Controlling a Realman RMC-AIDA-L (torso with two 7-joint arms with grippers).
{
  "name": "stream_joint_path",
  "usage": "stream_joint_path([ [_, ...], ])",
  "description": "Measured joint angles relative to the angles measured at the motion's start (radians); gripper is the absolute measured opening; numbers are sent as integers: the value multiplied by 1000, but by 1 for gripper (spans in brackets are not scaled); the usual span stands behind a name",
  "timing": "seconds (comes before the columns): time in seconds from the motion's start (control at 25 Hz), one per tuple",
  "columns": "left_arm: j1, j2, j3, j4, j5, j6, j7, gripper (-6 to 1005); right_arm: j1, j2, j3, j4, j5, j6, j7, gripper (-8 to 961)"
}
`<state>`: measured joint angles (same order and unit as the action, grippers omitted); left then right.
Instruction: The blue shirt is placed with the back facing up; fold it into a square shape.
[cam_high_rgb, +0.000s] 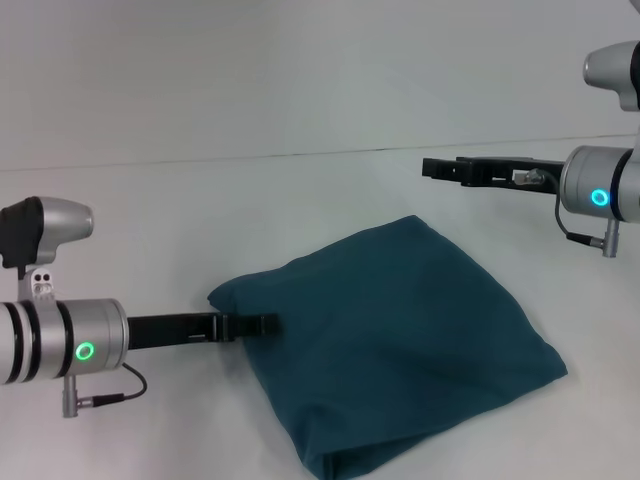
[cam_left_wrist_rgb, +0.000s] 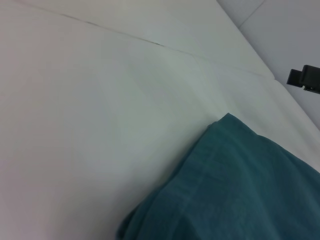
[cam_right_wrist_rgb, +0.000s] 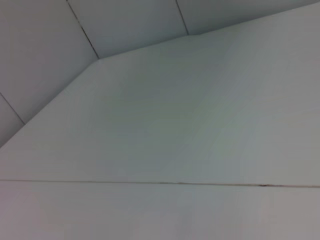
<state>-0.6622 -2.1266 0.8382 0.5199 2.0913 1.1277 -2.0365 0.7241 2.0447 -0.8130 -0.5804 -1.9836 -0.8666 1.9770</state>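
The blue shirt (cam_high_rgb: 400, 340) lies folded into a rough square on the white table (cam_high_rgb: 150, 220), plain side up, with one corner pointing to the back. My left gripper (cam_high_rgb: 265, 324) reaches in level from the left, and its tip is at the shirt's left edge, over the fabric. In the left wrist view the shirt (cam_left_wrist_rgb: 240, 190) fills the lower right, with a stitched hem showing. My right gripper (cam_high_rgb: 432, 168) hangs above the table behind and to the right of the shirt, apart from it. It also shows as a dark tip, the right gripper (cam_left_wrist_rgb: 305, 77), in the left wrist view.
A thin seam (cam_high_rgb: 250, 155) runs across the back of the table. The right wrist view holds only the white tabletop (cam_right_wrist_rgb: 200, 125), a seam line (cam_right_wrist_rgb: 150, 183) and wall panels behind.
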Motion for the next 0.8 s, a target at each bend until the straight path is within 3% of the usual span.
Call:
stream_joint_path([
  [0.64,-44,-1,-7,3,-3,-44,34,100,0,7,0,9,-1,7,-11,637],
  [0.8,-76,2,-2,5,-2,-67,45,71,0,14,1,10,-1,12,-23,637],
])
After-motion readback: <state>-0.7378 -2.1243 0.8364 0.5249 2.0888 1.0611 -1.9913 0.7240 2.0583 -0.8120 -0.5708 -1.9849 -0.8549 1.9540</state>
